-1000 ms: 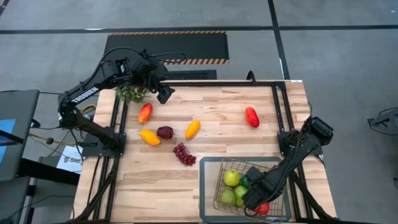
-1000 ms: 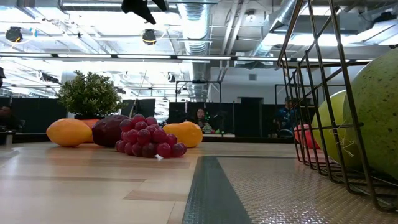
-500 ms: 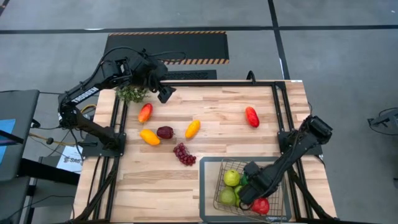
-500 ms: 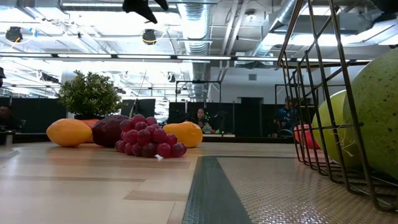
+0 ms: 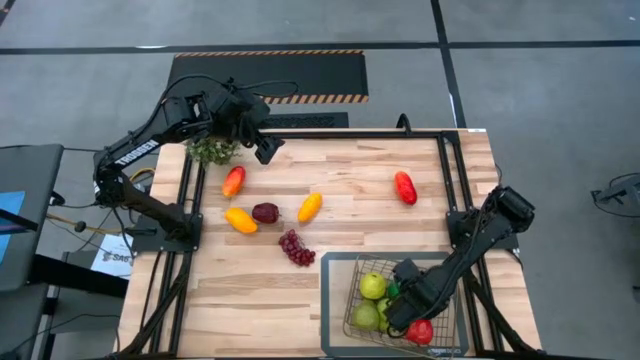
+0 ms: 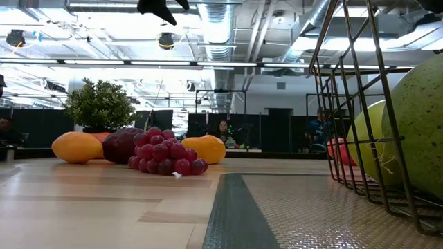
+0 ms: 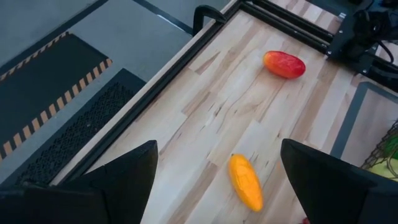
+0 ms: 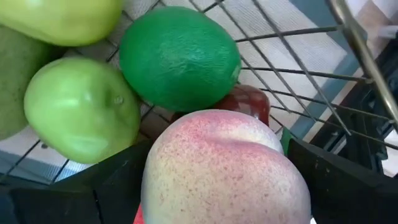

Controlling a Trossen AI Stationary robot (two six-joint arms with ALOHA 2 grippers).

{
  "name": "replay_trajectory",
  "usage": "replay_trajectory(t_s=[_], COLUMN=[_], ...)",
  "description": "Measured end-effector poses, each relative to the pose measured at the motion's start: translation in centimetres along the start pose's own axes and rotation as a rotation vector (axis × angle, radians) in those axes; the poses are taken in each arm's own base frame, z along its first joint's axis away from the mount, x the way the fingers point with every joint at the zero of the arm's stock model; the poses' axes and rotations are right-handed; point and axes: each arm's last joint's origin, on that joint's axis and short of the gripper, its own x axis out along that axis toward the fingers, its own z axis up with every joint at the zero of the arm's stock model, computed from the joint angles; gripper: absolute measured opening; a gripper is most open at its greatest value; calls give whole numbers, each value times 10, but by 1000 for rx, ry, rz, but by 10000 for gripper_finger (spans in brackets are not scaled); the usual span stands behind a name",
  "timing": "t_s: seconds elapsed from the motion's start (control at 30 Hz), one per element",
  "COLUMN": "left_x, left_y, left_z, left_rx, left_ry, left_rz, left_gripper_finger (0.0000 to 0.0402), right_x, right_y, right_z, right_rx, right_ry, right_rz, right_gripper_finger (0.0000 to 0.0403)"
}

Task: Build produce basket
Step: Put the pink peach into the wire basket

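From above, the right gripper (image 5: 408,318) is down inside the basket (image 5: 340,262) at the near right of the table (image 5: 350,200), among green fruit and beside a red one (image 5: 421,331). The left gripper (image 5: 262,146) hangs over the far left corner, just beside the potted plant (image 5: 211,151). Loose on the table lie a red-orange pepper (image 5: 233,181), a yellow pepper (image 5: 240,220), a dark red fruit (image 5: 265,212), an orange pepper (image 5: 310,207), the grapes (image 5: 296,247) and, well apart to the right, a red pepper (image 5: 404,187).

At table level, the grapes (image 6: 166,158) lie in front of the dark red fruit (image 6: 122,145), with the basket wires (image 6: 346,104) (and a big green fruit (image 6: 422,124) behind them) at the right.

The left wrist view shows its fingers (image 7: 124,174) spread wide, holding nothing, above the orange pepper (image 7: 245,182).

The right wrist view shows a pink peach (image 8: 224,171) between its fingers (image 8: 336,180), over a lime (image 8: 179,57) and a green apple (image 8: 81,109) in the basket.
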Motion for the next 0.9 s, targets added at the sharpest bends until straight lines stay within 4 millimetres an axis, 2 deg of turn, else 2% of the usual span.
replay_trajectory(t_s=[0.1,0.3,0.57,0.73,0.9], left_x=[0,0,0,0,0], left_y=[0,0,0,0,0], left_z=[0,0,0,0,0], left_rx=[-1,-10,-12,-16,-34], left_ry=[0,0,0,-1,-3], left_rz=[0,0,0,6,18], left_gripper_finger=[328,328,328,328,328], right_x=[0,0,-2,-18,-35], right_y=[1,2,3,-1,-15], right_z=[-1,0,-3,-5,-7], right_rx=[-18,71,21,-13,31], right_ry=[-3,48,100,91,53], right_rz=[12,14,40,177,249], right_gripper_finger=[383,382,398,399,400])
